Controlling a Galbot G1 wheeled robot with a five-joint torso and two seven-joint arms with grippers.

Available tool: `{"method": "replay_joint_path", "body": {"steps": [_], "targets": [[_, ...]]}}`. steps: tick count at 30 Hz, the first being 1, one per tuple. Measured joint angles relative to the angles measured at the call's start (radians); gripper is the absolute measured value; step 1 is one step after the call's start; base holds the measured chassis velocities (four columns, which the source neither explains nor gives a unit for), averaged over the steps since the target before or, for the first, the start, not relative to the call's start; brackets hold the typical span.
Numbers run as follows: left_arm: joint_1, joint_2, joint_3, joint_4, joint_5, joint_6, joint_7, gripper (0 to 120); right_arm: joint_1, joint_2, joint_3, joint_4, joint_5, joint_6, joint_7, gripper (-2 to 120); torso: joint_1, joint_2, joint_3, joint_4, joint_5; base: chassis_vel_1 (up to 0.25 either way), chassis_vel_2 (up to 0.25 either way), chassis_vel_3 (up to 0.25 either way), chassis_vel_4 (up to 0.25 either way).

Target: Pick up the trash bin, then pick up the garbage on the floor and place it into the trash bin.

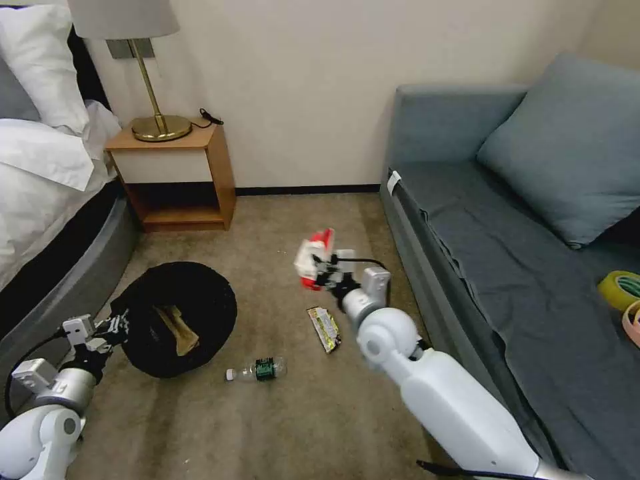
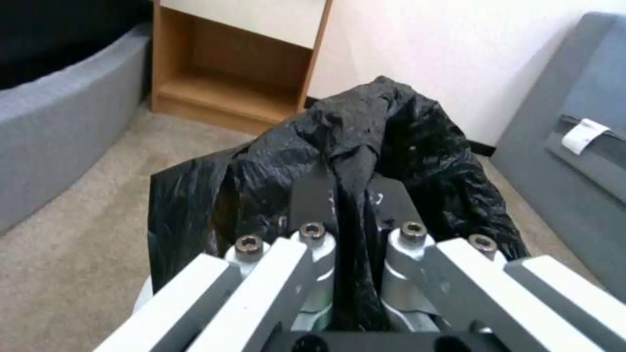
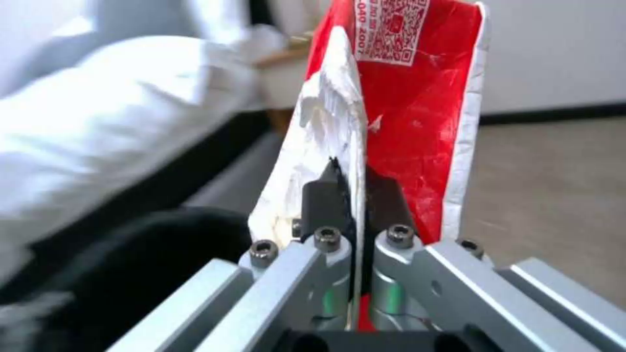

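Left gripper (image 2: 352,195) clamped on the black bag of the trash bin (image 1: 180,317), brown paper bag (image 1: 179,331) inside. Right gripper (image 3: 355,195) pinched tight on the red-white wrapper (image 3: 398,102), raised above carpet. Below that gripper: yellow-green foil wrapper (image 1: 324,328); bottle (image 1: 257,370) between both grippers.

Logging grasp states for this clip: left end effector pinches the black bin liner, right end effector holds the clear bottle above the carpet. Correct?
Not quite. The right end effector holds the red-white wrapper, as the right wrist view shows; the clear bottle lies on the carpet in the head view. The left end effector does pinch the liner of the trash bin.
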Motion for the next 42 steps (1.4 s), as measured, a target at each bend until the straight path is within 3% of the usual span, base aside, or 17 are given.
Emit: {"method": "replay_joint_path", "body": {"steps": [8,20,31,42], "targets": [[0.010,-0.018,0.022,-0.042,0.004,0.005,-0.018,4,0.089,0.081,-0.167,-0.011,-0.026,0.022,-0.009,0,0.000,0.000,0.000,0.0001,-0.0001,0.000,0.000,0.000,0.000],[0.025,-0.030,0.030,-0.068,0.001,0.005,-0.021,4,0.088,0.144,-0.278,-0.083,-0.097,0.022,-0.026,0,0.000,0.000,0.000,0.0000,0.0000,0.000,0.000,0.000,0.000],[0.058,-0.035,0.015,-0.120,-0.042,0.011,-0.018,4,0.085,0.205,-0.318,-0.261,-0.178,0.053,-0.051,0,0.000,0.000,0.000,0.0000,0.0000,0.000,0.000,0.000,0.000],[0.063,-0.045,0.018,-0.133,-0.060,0.016,-0.018,4,0.081,0.207,-0.329,-0.315,-0.222,0.060,-0.058,1,0.000,0.000,0.000,-0.0001,0.0000,0.000,0.000,0.000,0.000]]}}
